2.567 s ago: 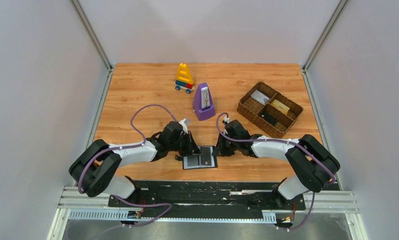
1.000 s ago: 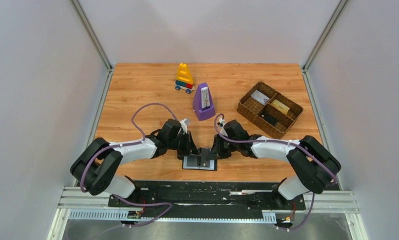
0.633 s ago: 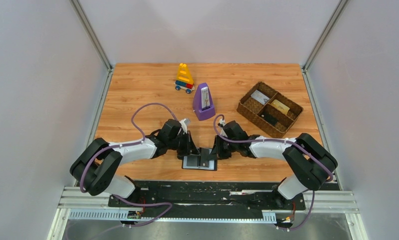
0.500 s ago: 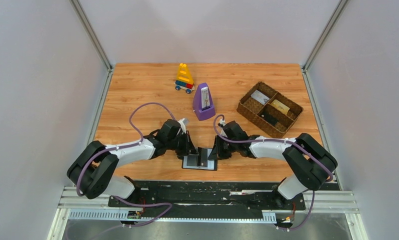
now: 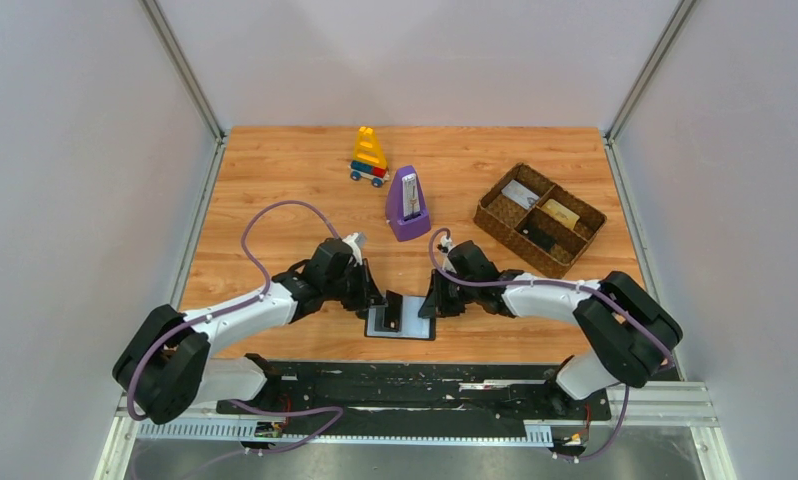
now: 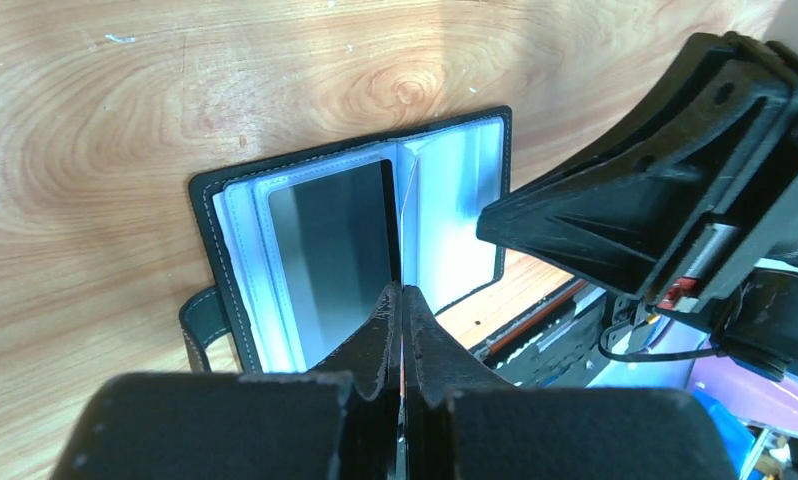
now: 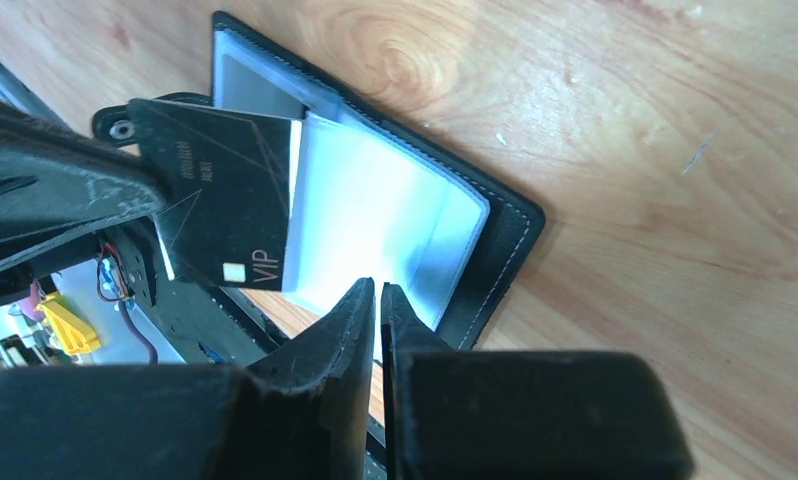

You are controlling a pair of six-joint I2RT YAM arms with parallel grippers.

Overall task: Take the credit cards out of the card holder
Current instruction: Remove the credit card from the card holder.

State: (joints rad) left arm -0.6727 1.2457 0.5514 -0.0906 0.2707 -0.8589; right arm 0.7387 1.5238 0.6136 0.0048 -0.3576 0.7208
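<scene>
The card holder [image 5: 415,329] lies open and flat on the wooden surface [image 5: 275,180], at the near edge between our two arms, with its clear pockets facing up. We judge the task to be partway through. One card is out of its pocket but not yet set down, and at least one more is left inside.

Our right gripper [image 7: 378,295] reaches in from its side with the jaws closed together, tips over the clear panel nearer to it. It looks to be pinning the holder in place, though we cannot be sure of contact. That panel appears to hold no card.

Our left gripper [image 6: 402,305] has its jaws clamped on a black VIP card [image 7: 220,205]. It holds the card on edge just above the holder's fold, and the card looks free of every pocket.

A grey card [image 6: 330,250] sits tucked in the panel nearer the left arm. It is just below the left jaws and across the fold from the right ones.

As we see it, the black card has to be put down somewhere and the grey one drawn out.
</scene>
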